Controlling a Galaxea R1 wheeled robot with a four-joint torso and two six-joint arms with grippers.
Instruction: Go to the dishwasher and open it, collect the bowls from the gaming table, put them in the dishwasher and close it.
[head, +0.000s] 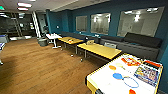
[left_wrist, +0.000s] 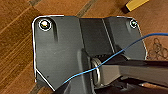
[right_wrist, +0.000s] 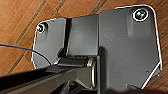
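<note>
Approaching gaming table (head: 105, 80) at near right; bowls, orange (head: 112, 67) and blue (head: 117, 76), sitting on that bench. Collection step pending: needing closer approach, then reach. Jaws' state: cannot tell.

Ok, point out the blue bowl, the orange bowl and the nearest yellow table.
blue bowl (head: 117, 76), head view, centre of the bowl.
orange bowl (head: 112, 67), head view, its middle.
nearest yellow table (head: 100, 50), head view, bare part of the top.

Floor (head: 37, 70) glossy wood planks; gaming table (head: 105, 80) smooth white top; yellow tables (head: 100, 50) matt wood; sofa (head: 140, 42) dark cloth.
</note>
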